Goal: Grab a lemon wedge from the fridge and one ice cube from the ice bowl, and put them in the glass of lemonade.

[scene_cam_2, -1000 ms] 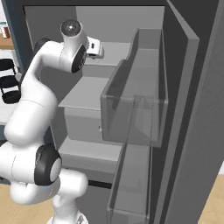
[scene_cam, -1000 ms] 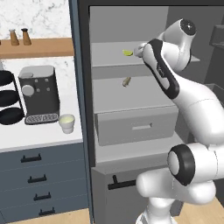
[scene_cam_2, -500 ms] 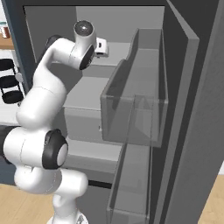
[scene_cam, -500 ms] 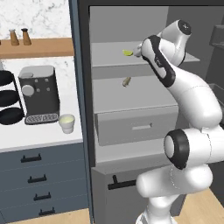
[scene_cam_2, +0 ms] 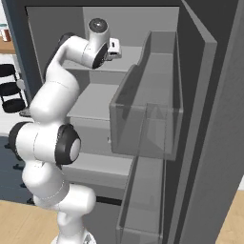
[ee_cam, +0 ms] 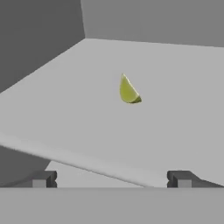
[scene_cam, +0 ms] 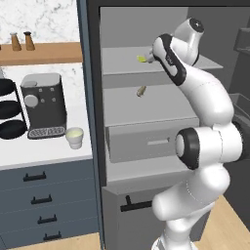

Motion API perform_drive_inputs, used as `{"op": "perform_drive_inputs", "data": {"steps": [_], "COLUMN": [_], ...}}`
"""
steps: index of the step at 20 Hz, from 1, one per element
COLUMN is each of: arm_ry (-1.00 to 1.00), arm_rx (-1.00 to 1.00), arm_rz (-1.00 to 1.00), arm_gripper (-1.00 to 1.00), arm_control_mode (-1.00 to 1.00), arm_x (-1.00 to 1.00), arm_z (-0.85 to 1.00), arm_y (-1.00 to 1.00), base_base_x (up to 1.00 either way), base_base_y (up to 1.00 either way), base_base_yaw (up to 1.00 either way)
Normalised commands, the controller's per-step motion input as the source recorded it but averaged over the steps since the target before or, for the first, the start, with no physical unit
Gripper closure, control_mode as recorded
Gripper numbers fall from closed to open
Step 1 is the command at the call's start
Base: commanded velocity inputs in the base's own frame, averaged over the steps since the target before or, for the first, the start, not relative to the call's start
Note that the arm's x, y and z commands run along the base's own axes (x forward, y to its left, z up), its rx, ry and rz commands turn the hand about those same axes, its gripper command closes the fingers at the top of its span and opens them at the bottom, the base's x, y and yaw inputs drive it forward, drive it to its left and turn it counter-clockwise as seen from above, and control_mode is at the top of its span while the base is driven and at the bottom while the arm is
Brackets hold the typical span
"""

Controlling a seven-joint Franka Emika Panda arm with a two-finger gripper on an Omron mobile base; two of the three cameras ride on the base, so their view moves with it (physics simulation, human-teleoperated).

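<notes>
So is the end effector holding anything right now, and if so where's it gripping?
Nothing is held. The end effector is open, and the lemon wedge lies apart from it on the fridge shelf.

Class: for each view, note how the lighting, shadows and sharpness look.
Hand view: flat even light, the small yellow-green lemon wedge slightly soft, casting almost no shadow. Left base view: white counter bright, the tall grey fridge interior dimmer. Right base view: clear door bin looks hazy.

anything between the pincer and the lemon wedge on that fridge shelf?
Nothing visible. The pincer is open, and in the hand view only bare shelf lies between it and the lemon wedge.
</notes>
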Motion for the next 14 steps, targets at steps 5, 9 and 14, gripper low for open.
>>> {"op": "perform_drive_inputs", "data": {"steps": [5, 9, 14], "arm_ry": [0.00, 0.00, 0.00], "arm_rx": [-0.03, -0.03, -0.02], "arm_rz": [0.09, 0.08, 0.05], "arm_gripper": [-1.00, -1.00, -1.00], "arm_control_mode": [-1.00, -1.00, -1.00], "arm_x": [0.54, 0.52, 0.52], "arm_z": [-0.08, -0.16, -0.11], "arm_y": [0.00, 0.00, 0.00], "base_base_x": [0.00, 0.00, 0.00], "base_base_y": [0.00, 0.00, 0.00], "base_base_yaw": [0.00, 0.00, 0.00]}}
